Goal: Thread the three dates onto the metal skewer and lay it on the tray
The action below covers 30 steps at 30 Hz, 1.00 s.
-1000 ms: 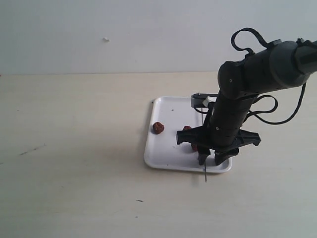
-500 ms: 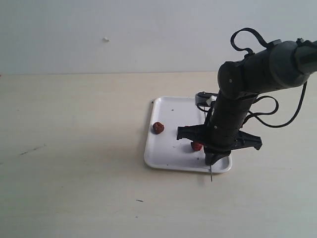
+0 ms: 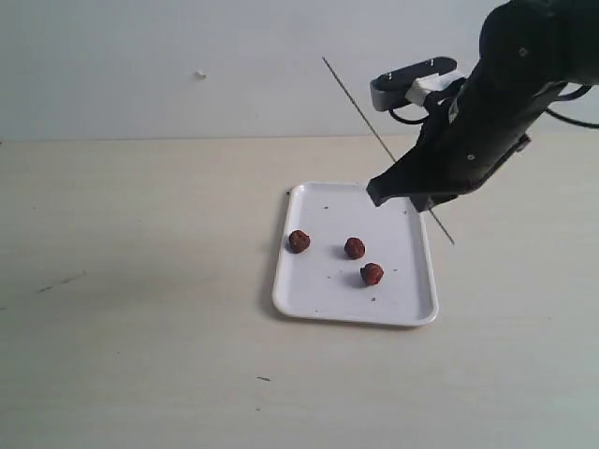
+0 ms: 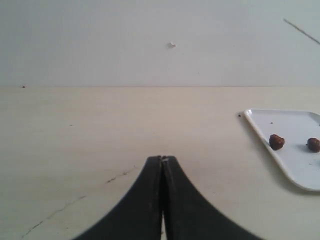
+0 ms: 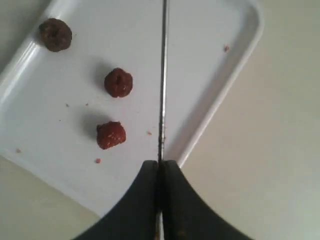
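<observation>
Right now the right claw (image 5: pixel 160 162) is clamped tight on the skewer (image 3: pixel 356 103) and holds it tilted in the air over the far right corner of the tray (image 3: pixel 328 285). The long end rises up and away; the short end pokes down past the tray's right rim. All three dates (image 3: pixel 354 248) lie loose and apart on the tray, none threaded yet. The left claw (image 4: pixel 162 159) is closed on nothing, over bare bench (image 3: pixel 140 281) well left of the tray.

Risks, as I judge them:
- The rod is thin and smooth, so a push into a date could make it slide or swivel in the pinch.
- An unheld date may roll away under the tip.
- The long free end could swing wide as the arm turns.
</observation>
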Each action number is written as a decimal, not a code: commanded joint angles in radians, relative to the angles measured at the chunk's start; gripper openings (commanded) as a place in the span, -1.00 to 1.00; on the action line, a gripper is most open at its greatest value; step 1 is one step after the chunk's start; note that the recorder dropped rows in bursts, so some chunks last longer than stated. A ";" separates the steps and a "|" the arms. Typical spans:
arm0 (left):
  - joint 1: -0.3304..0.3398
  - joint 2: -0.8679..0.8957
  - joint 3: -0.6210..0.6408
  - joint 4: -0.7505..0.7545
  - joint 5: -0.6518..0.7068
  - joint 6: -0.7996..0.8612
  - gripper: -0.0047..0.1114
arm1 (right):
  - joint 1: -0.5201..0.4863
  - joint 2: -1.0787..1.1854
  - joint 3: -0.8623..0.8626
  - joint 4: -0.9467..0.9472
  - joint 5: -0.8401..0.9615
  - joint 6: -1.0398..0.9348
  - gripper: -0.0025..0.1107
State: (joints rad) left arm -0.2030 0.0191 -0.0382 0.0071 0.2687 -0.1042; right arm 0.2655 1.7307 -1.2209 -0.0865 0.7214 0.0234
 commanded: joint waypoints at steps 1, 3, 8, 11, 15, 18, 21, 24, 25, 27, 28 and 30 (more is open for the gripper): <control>-0.008 0.004 0.002 0.000 -0.003 -0.005 -0.92 | -0.091 -0.031 -0.004 -0.057 -0.113 -0.057 -0.96; -0.008 0.004 0.002 0.000 -0.003 -0.005 -0.92 | -0.146 -0.014 -0.004 -0.057 -0.140 -0.103 -0.96; -0.008 0.004 0.002 0.008 -0.087 -0.012 -0.92 | -0.221 0.001 -0.015 -0.021 -0.225 -0.209 -0.96; -0.008 0.004 0.002 0.008 -0.391 -0.013 -0.92 | -0.219 0.001 -0.015 0.086 -0.225 -0.256 -0.96; -0.008 0.004 0.002 0.008 -0.703 -0.247 -0.92 | -0.219 0.005 -0.015 0.095 -0.208 -0.267 -0.96; -0.008 0.006 0.000 0.008 -0.946 -0.263 -0.92 | -0.219 0.007 -0.015 0.103 -0.208 -0.267 -0.96; -0.005 0.040 -0.079 -0.053 -1.004 -0.147 -0.92 | -0.219 0.014 -0.015 0.103 -0.226 -0.267 -0.96; -0.005 0.174 -0.212 -0.251 -0.917 0.065 -0.92 | -0.219 0.023 -0.015 0.113 -0.239 -0.267 -0.96; -0.005 0.250 -0.263 -0.305 -0.899 0.140 -0.92 | -0.219 0.028 -0.015 0.113 -0.239 -0.267 -0.96; -0.005 0.442 -0.357 -0.353 -0.874 0.227 -0.92 | -0.219 0.040 -0.015 0.113 -0.235 -0.265 -0.96; -0.005 0.554 -0.411 -0.345 -0.862 0.269 -0.92 | -0.219 0.047 -0.015 0.113 -0.230 -0.265 -0.96; -0.005 0.763 -0.527 -0.299 -0.791 0.357 -0.92 | -0.219 0.060 -0.015 0.113 -0.230 -0.265 -0.96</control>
State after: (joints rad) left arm -0.2030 0.5136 -0.4364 -0.2991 -0.6393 0.1246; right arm 0.0479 1.7749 -1.2300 0.0230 0.5003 -0.2368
